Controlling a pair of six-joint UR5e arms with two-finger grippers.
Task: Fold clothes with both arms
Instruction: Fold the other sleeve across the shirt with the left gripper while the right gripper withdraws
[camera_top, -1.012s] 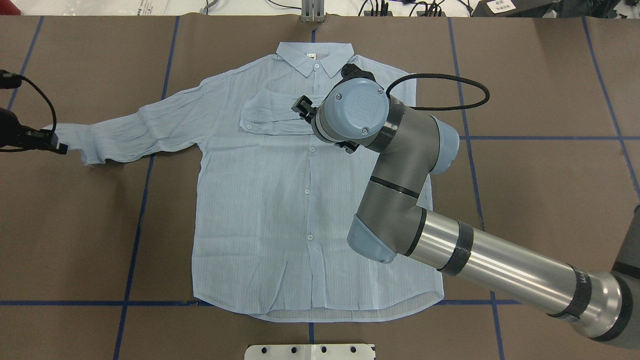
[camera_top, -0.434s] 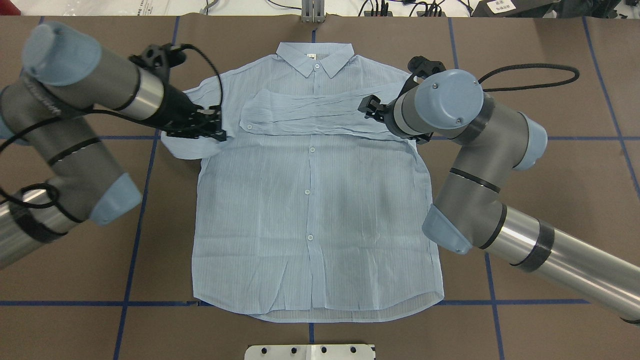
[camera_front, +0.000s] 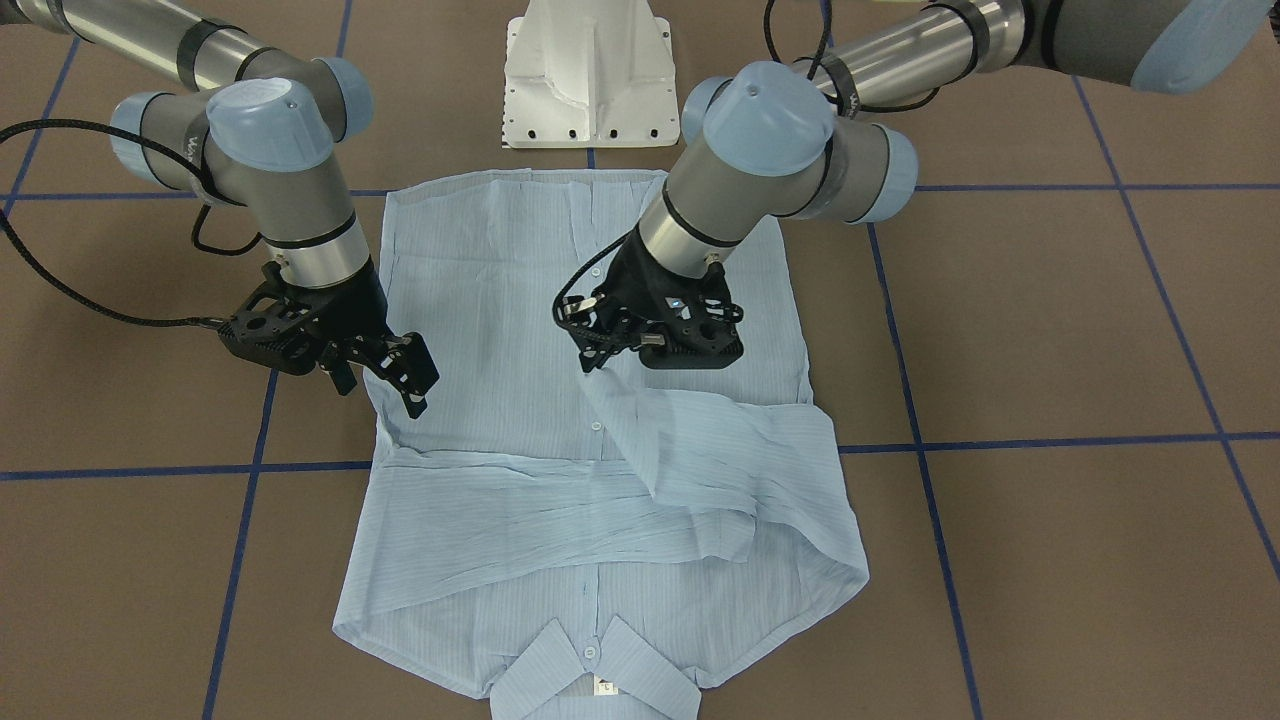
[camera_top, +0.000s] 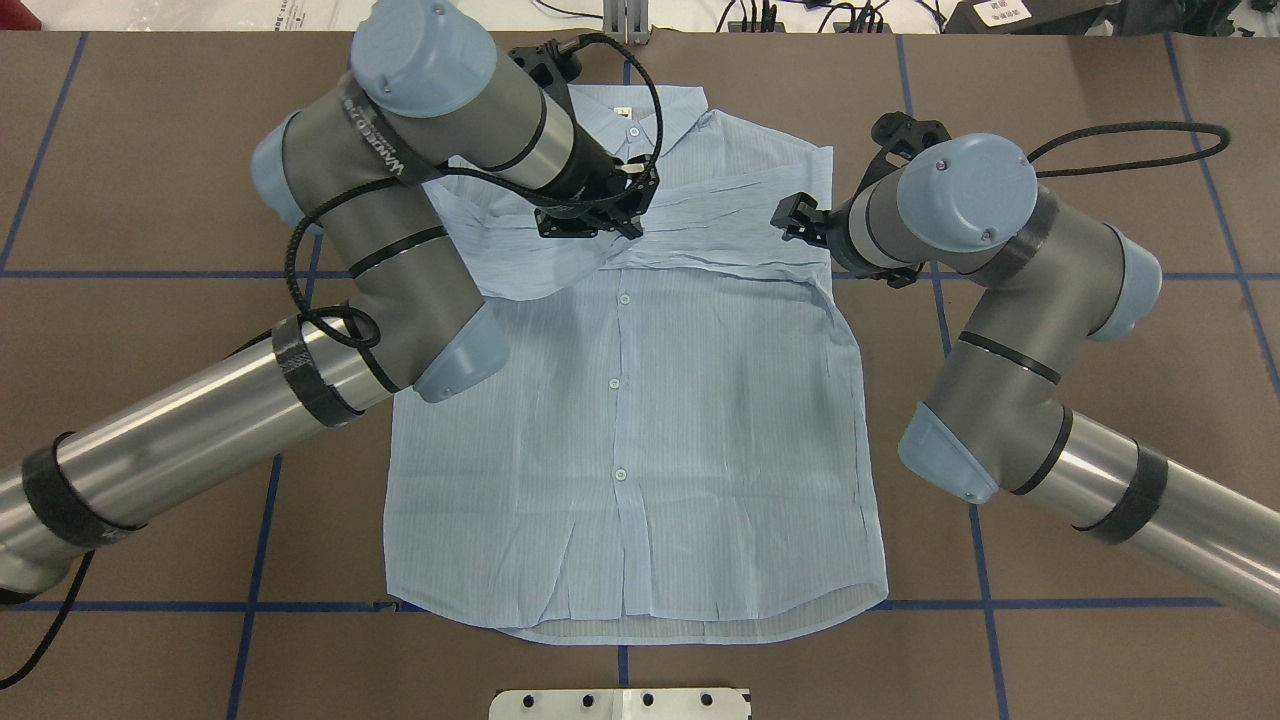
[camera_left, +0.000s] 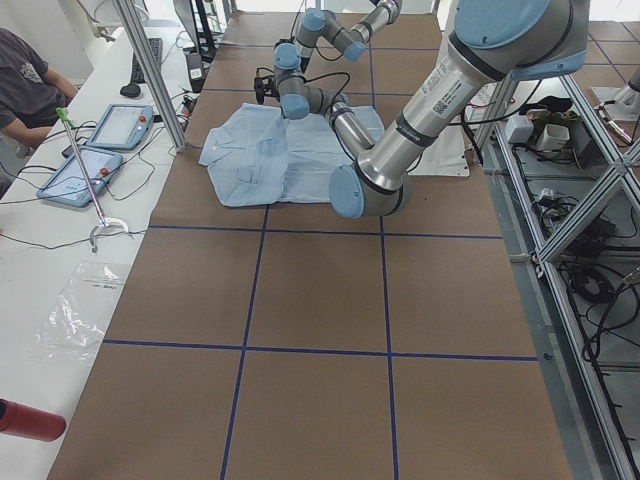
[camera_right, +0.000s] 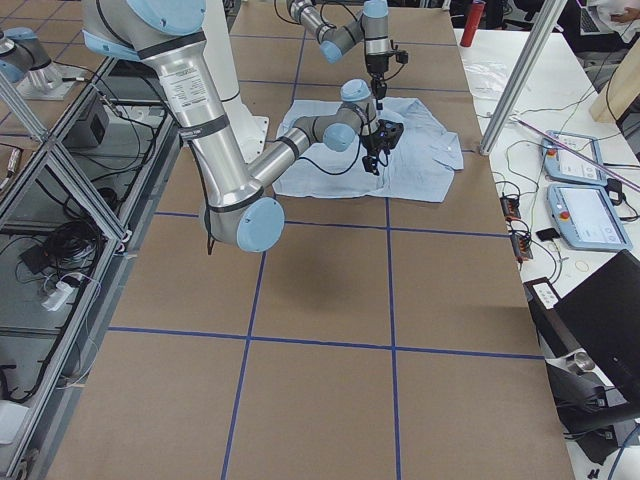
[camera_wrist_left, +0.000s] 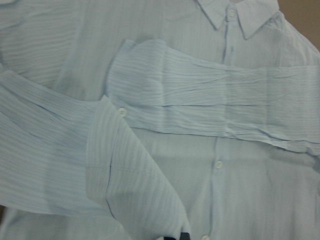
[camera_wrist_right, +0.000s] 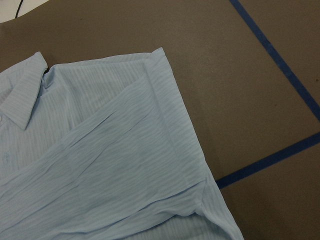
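The light-blue striped shirt (camera_top: 620, 420) lies flat, buttons up, collar (camera_front: 595, 680) toward the far table edge. Its right sleeve (camera_top: 720, 215) lies folded across the chest. My left gripper (camera_top: 590, 222) is shut on the left sleeve (camera_front: 700, 440) near the cuff and holds it lifted over the middle of the chest; it also shows in the front view (camera_front: 600, 360). The left wrist view shows the cuff (camera_wrist_left: 107, 150) hanging over the folded right sleeve. My right gripper (camera_top: 795, 215) is open and empty, just above the shirt's right shoulder edge, as the front view (camera_front: 410, 385) also shows.
The brown table (camera_top: 1080, 380) is marked with blue tape lines. The white pedestal base (camera_front: 590, 70) stands at the robot's side of the shirt hem. An operators' bench with tablets (camera_left: 100, 140) runs along the far side. A red bottle (camera_left: 25, 420) lies there.
My left gripper has carried the left sleeve from the far left across onto the chest. My right gripper has let go of the right sleeve and drawn back to the shirt's right edge.
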